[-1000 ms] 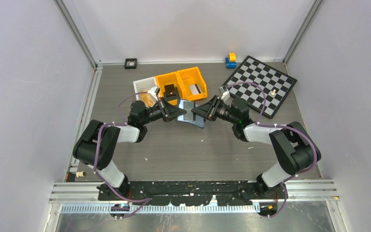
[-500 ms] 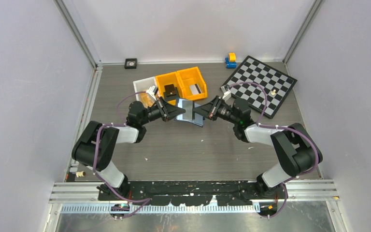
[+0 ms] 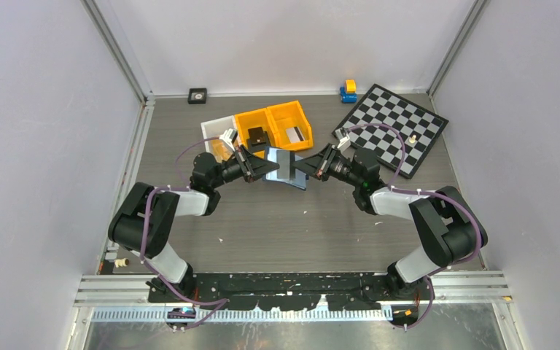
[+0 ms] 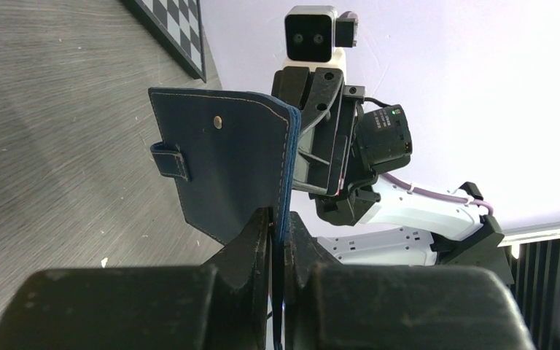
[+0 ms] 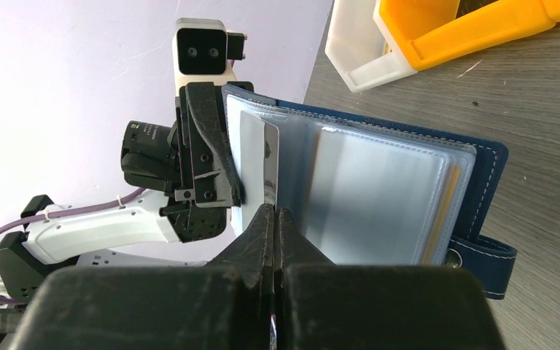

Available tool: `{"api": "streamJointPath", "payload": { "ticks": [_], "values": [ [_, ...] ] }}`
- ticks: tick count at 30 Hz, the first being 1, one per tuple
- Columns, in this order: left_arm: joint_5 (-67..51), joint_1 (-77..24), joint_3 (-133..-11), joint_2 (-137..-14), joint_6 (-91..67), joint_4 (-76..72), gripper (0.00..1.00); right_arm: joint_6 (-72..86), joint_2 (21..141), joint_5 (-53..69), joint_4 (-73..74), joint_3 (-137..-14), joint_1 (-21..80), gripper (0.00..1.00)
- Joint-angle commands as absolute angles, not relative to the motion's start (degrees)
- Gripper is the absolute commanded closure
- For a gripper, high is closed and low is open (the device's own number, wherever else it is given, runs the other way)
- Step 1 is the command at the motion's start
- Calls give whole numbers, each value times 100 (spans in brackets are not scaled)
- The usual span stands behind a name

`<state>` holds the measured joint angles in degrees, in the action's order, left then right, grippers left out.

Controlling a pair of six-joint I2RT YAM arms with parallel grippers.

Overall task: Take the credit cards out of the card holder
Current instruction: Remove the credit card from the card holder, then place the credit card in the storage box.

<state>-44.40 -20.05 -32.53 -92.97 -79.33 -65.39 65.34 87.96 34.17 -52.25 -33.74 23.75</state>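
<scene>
Left pincer (image 4: 277,219): I clamp the navy-blue folding card holder (image 4: 226,168) by its edge.
Right pincer (image 5: 273,215): I pinch a grey card inside it.

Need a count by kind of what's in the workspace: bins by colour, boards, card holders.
Orange bins: 2
White bin: 1
Checkerboard: 1
Card holder: 1
Total: 5
</scene>
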Motion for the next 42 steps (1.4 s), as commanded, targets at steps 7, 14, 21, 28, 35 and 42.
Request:
{"api": "streamJointPath", "payload": {
  "ticks": [7,14,21,28,35,42],
  "values": [
    [-4484,-1978,-3282,-9204,-7995,-7202,100,6648,8714,3465,-5705,-3299,2335,76],
    [-4522,-1978,-3286,-9120,-7999,-7310,100,6976,9014,3647,-6218,-3335,2379,71],
    [-4524,-1987,-3279,-9113,-8008,-7339,100,7104,9066,3726,-6456,-3349,2386,83],
    [-4463,-1954,-3225,-9061,-7968,-7280,100,6534,8758,3399,-5441,-3374,2324,100],
    [-4245,-1641,-3029,-8599,-7619,-6446,100,6075,8242,2629,-4243,-3132,1872,100],
    [-3678,-1434,-2977,-7672,-6671,-4425,100,5543,7784,2263,-3383,-3191,1705,100]
  ]
}}
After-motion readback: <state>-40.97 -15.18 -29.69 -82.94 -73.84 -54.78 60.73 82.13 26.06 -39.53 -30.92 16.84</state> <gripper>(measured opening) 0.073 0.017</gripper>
